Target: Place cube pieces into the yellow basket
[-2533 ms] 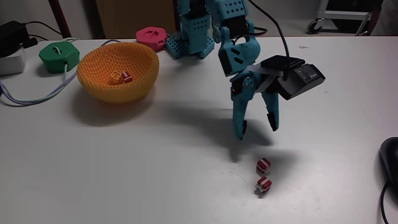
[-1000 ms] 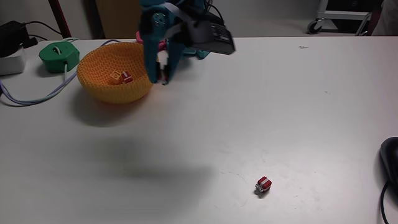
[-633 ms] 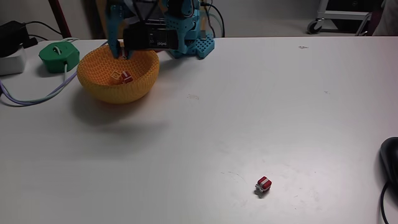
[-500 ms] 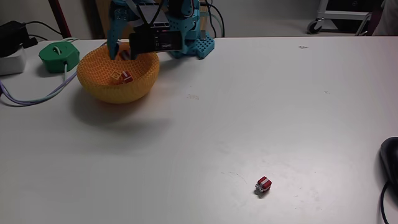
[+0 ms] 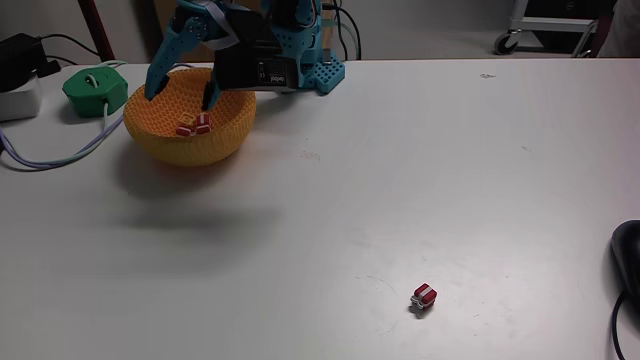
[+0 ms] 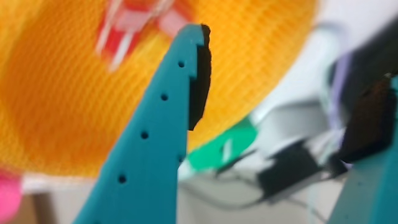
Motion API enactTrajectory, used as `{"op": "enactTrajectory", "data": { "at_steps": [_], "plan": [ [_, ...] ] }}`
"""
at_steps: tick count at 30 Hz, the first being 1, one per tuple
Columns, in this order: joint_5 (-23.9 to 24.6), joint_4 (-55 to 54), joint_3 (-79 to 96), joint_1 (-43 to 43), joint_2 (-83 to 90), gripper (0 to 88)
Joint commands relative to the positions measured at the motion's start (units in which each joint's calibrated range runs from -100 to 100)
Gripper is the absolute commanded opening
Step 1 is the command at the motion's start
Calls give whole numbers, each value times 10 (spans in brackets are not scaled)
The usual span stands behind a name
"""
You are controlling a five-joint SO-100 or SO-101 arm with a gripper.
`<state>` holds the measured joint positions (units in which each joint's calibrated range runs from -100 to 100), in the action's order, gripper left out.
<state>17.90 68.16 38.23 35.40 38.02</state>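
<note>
Jaws spread wide on my teal gripper hang over the yellow basket, one finger above its left rim and the other above its middle in the fixed view, gripping nothing. Nearest the camera there, a lone red cube with white bands sits on the bare white counter, well apart from everything else, and a dark rounded object shows at the right edge. Farther back, I see two red banded cube pieces lying close together inside the basket, below the gap between the fingers. A pale cable loops across the counter left of the basket toward a green round device. Behind the basket stands the arm's blue base. My wrist view is blurred: a teal finger cuts across the basket's knit wall, a smeared red-and-white cube lies beyond it inside, and the green device appears past the rim.
</note>
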Motion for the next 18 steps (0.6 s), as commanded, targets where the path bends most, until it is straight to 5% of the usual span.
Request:
{"op": "enactTrajectory", "data": {
  "at_steps": [1,10,18],
  "plan": [
    [94,-214,-12,-89,-7,273],
    [291,-736,65,-442,-298,349],
    [346,-885,-96,-541,-584,347]
  ]
}}
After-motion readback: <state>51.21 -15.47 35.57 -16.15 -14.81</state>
